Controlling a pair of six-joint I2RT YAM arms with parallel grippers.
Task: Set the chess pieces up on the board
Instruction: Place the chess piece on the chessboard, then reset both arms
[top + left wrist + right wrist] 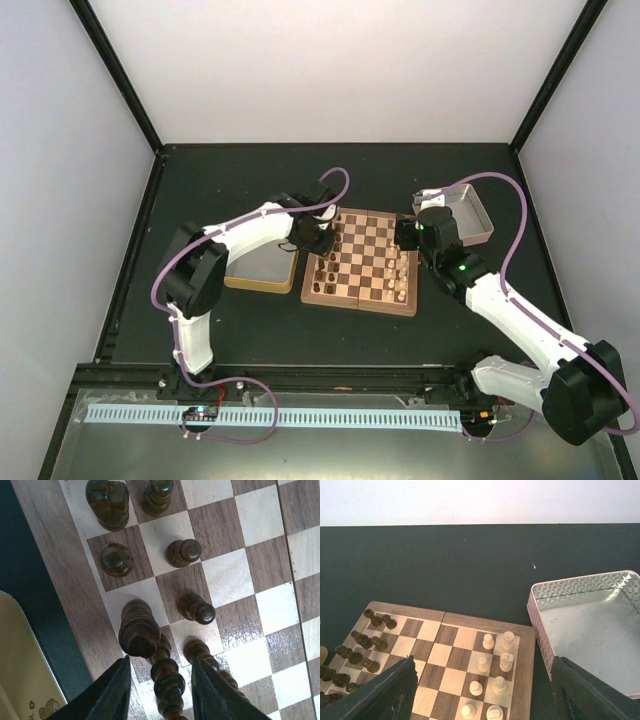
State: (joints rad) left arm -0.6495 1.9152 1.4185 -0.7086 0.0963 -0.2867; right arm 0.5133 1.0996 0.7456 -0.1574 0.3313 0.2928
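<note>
Fingers [112, 695] of the left gripper [161, 665] stand slightly parted over the left edge of the board [55, 580], with one dark piece [167, 680] upright between them and a sliver of gap on each side. More dark chess pieces [116, 559] stand on squares in the two files along that edge, just beside the gold tin [20, 670]. The right gripper [482, 660] hovers above the board's opposite side with its fingers [385, 690] spread wide and nothing between them. Cream pieces [492, 665] stand below it, near the silver tin [590, 630].
</note>
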